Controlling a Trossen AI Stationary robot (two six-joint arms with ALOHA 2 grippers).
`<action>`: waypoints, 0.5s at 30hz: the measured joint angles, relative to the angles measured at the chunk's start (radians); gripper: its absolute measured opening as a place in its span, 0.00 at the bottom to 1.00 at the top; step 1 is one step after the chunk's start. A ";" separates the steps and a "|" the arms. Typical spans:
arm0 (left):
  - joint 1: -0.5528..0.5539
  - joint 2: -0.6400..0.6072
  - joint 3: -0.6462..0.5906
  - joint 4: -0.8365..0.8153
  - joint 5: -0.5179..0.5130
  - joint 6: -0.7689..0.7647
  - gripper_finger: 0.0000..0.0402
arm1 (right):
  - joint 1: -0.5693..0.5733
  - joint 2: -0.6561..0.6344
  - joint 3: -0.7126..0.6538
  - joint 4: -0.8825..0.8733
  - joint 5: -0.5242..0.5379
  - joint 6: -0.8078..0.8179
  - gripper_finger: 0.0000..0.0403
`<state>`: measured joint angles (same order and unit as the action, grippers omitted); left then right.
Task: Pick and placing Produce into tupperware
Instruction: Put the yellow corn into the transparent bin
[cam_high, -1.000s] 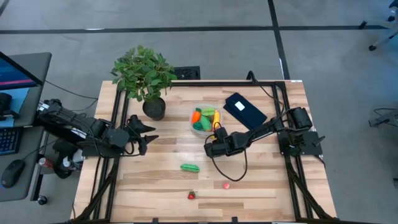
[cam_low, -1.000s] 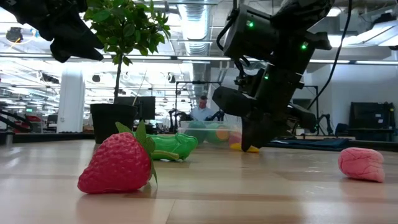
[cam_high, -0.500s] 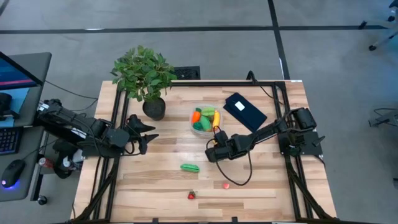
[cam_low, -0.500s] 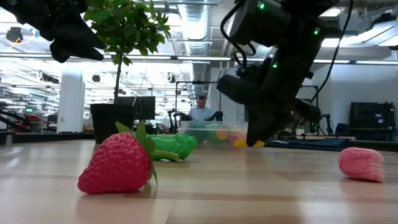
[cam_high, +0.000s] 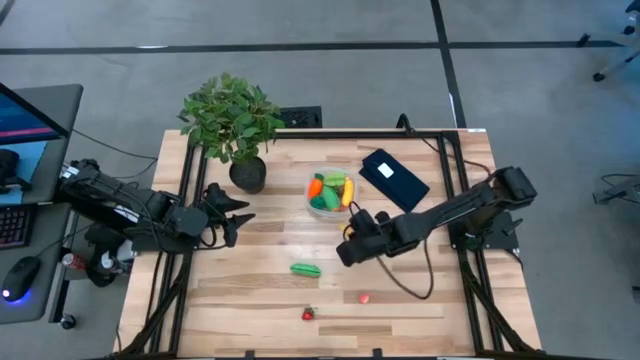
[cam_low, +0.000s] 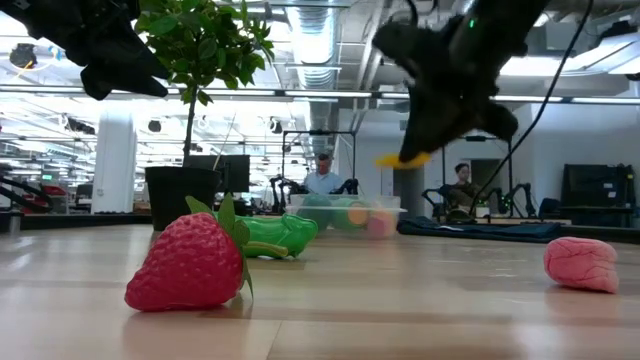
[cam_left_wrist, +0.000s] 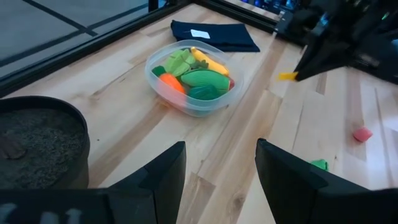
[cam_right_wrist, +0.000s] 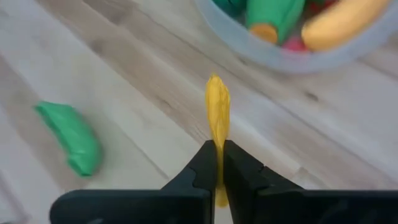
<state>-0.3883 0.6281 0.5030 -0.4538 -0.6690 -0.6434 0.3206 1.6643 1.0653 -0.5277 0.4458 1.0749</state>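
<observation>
Right gripper (cam_right_wrist: 219, 163) clamped on a thin yellow piece (cam_right_wrist: 217, 118), raised just beside the tupperware (cam_high: 330, 193); left gripper (cam_high: 232, 212) parted, empty.

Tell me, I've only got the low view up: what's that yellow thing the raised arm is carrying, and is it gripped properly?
Observer: The right gripper is shut on a thin yellow piece, which sticks out past the fingertips.
Operator: Where is it relative to the tupperware?
Observer: In the high view the gripper is beside the tupperware, toward the table's front edge, not over it.
Operator: What's left on the table?
Observer: A green piece, a red strawberry and a small pink piece, all toward the front.
Operator: And the other arm?
Observer: The left gripper waits near the plant pot, its fingers apart with nothing between them.
</observation>
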 joint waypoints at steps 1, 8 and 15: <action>0.000 0.000 0.000 0.000 -0.001 0.000 0.46 | 0.000 -0.019 0.000 0.001 0.000 -0.014 0.04; 0.000 0.000 0.000 0.000 -0.020 0.001 0.46 | -0.037 -0.140 0.000 0.019 0.058 -0.130 0.03; 0.000 0.000 0.000 0.004 -0.028 -0.002 0.46 | -0.174 -0.174 0.001 0.037 0.077 -0.288 0.04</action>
<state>-0.3882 0.6282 0.5034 -0.4502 -0.6969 -0.6455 0.1464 1.4906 1.0660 -0.4902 0.5232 0.7871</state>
